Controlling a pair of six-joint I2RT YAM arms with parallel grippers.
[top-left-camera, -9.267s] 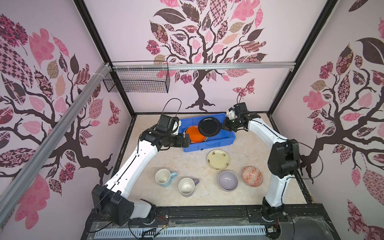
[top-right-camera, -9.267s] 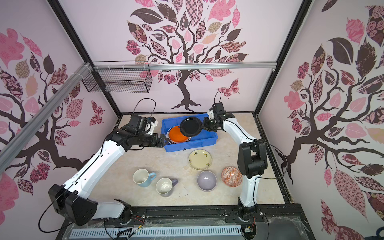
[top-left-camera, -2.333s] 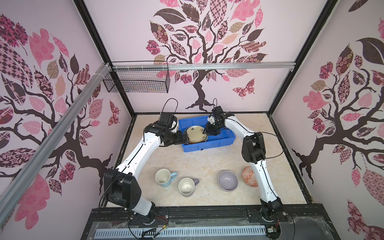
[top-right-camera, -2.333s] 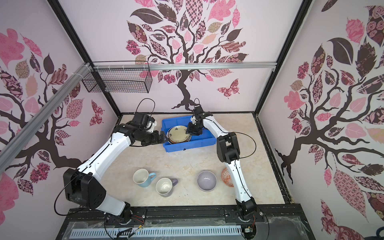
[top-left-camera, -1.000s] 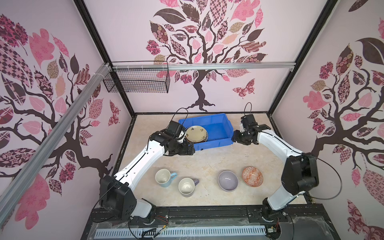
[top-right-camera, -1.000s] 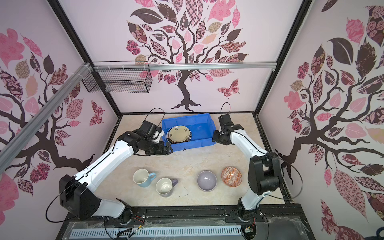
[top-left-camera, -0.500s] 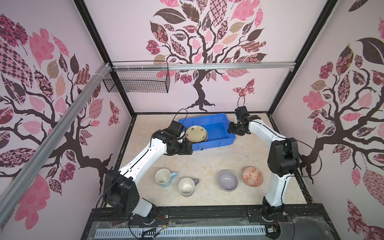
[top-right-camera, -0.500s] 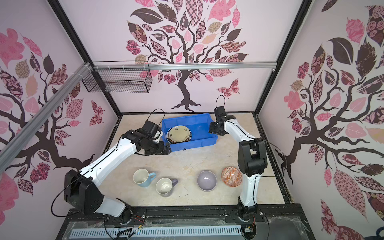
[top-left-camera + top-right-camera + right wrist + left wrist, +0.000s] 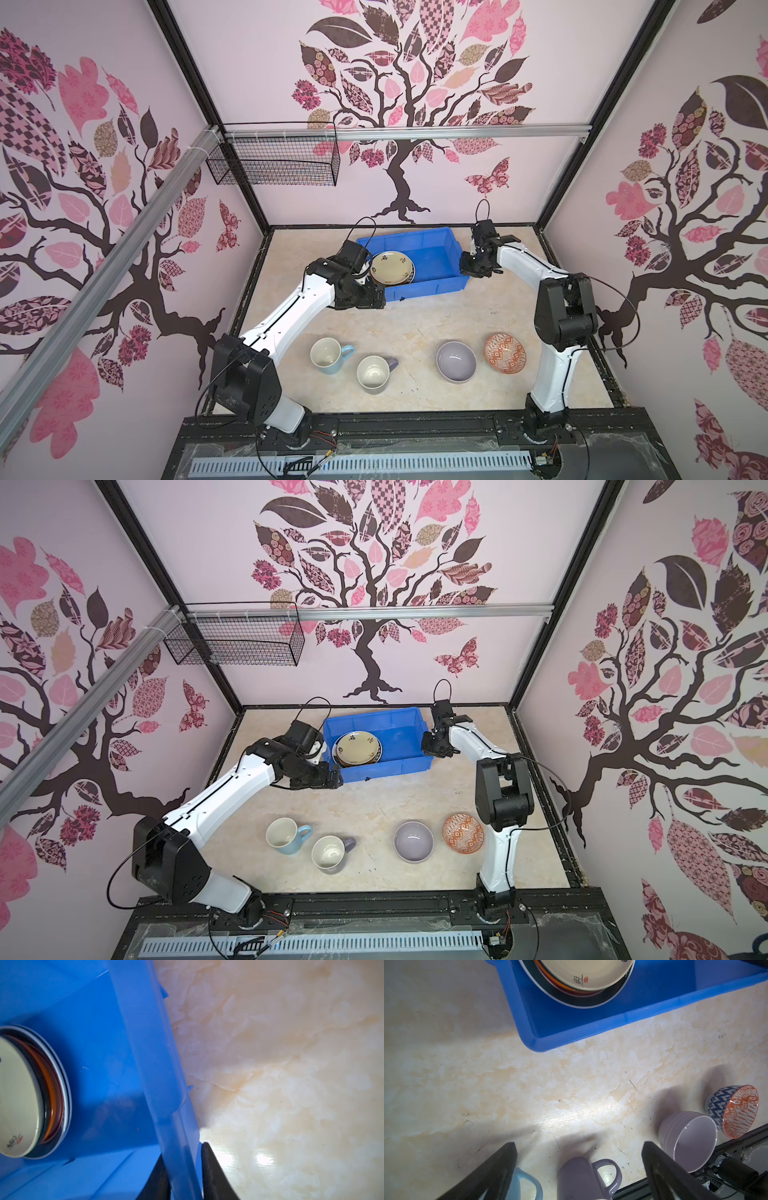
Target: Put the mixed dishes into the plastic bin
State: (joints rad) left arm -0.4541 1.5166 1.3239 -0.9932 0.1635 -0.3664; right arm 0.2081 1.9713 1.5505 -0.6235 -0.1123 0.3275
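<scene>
Since the earliest frame, the cream round ceramic plate (image 9: pixel 390 268) has left the marbled beige surface (image 9: pixel 415 324) and now tops the stack inside the bright blue rectangular plastic bin (image 9: pixel 432 282). Within the last few seconds the right claw (image 9: pixel 468 266) has moved from the stack to the bin's right wall.

We judge that the stack sits at the bin's left end so the bare right half stays free for cups and bowls. The right claw is clamped on that wall, probably to steady or shift the bin. The left claw (image 9: pixel 372 298) hovers off the bin's near-left corner with its fingers wide apart and empty. We read that as ready for the next pickup.

Four dishes wait in a row near the front edge, well apart from the bin:
- light-blue ceramic mug (image 9: pixel 328 355)
- lavender ceramic mug (image 9: pixel 374 374)
- lavender round bowl (image 9: pixel 456 360)
- orange-white patterned bowl (image 9: pixel 504 347)

Both top views show the right claw only as a dark shape at the wall. The right wrist view shows the right claw (image 9: pixel 185 1169) with one finger inside the bin (image 9: pixel 149 1043) and one outside, tight against the plastic. The left wrist view shows the open left claw (image 9: pixel 579 1147) and orange and dark rims beneath the cream plate (image 9: pixel 581 972). It also shows a blue-and-white outside on the patterned bowl (image 9: pixel 737 1109), which the top views hide.
</scene>
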